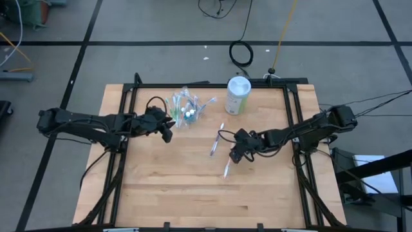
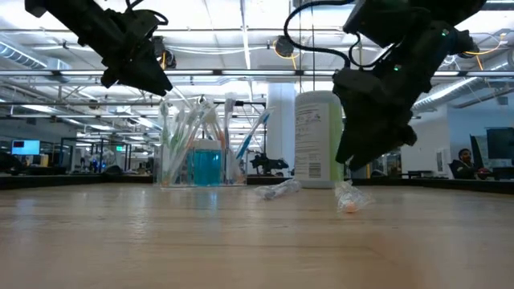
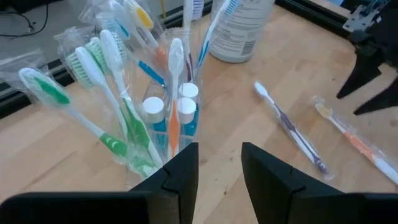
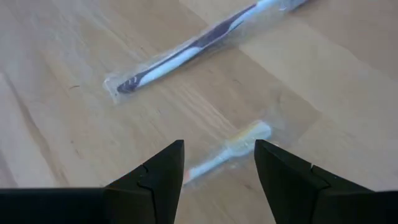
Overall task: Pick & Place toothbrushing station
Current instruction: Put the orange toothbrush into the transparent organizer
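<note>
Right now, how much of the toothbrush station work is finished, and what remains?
Most wrapped brushes already stand in the clear cup. Two still lie loose on the table: a purple toothbrush and an orange toothbrush. The right gripper hangs open just above the orange one, holding nothing. The left gripper waits open beside the cup. Picking up and placing both brushes is left.

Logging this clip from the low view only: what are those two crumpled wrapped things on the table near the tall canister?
Observer: Two loose wrapped brushes: a purple toothbrush and an orange toothbrush.
Operator: Is the right arm holding either?
Observer: No. The right gripper hovers over the orange toothbrush, fingers open.
Operator: And the left?
Observer: The left gripper is open, facing the cup of toothbrushes, not touching it.
</note>
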Controlling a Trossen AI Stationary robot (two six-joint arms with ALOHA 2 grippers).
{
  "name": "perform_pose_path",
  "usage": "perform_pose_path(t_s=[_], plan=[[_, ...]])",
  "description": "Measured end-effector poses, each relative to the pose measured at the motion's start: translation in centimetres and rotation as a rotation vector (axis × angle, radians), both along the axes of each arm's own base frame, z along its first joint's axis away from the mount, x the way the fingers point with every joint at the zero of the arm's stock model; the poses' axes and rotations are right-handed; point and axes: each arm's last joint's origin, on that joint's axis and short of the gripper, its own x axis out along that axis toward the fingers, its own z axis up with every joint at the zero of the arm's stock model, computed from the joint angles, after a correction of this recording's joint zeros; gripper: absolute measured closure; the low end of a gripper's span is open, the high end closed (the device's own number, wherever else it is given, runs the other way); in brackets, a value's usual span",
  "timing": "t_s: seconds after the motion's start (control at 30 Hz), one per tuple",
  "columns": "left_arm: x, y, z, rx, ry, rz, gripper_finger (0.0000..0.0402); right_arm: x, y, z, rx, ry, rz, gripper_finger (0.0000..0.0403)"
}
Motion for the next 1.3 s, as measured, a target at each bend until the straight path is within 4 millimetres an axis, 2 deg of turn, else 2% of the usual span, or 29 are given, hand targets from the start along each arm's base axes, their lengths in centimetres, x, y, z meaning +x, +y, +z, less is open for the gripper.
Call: perform_pose_path(t_s=[0.2,0.57,0.7,0.9,1.03,1.3], plan=[[0.0,0.0,0.0,-0.002,0.0,-0.003,0.0277,0.4,-0.3,-1.3,0.016,0.042,-0.009,0.0216],[0.0,0.0,0.0,-0.005,0.0,-0.007,0.0277,0.6,-0.4,-2.3,0.054,0.066,-0.079,0.0216],[0.0,0.0,0.0,-0.005,-0.001,-0.007,0.0277,1.5,0.0,-3.4,0.109,0.049,-0.041,0.0216],[0.0,0.0,0.0,-0.005,-0.001,-0.007,0.0277,2.1,-0.2,-5.1,0.03,0.089,0.028,0.022],[0.0,0.0,0.0,-0.005,0.0,-0.008,0.0277,2.1,-0.4,-5.3,-0.003,0.106,0.083,0.0256],[0.0,0.0,0.0,0.007,0.003,-0.003,0.0277,2.0,-0.4,-4.4,0.024,0.084,0.14,0.0368]])
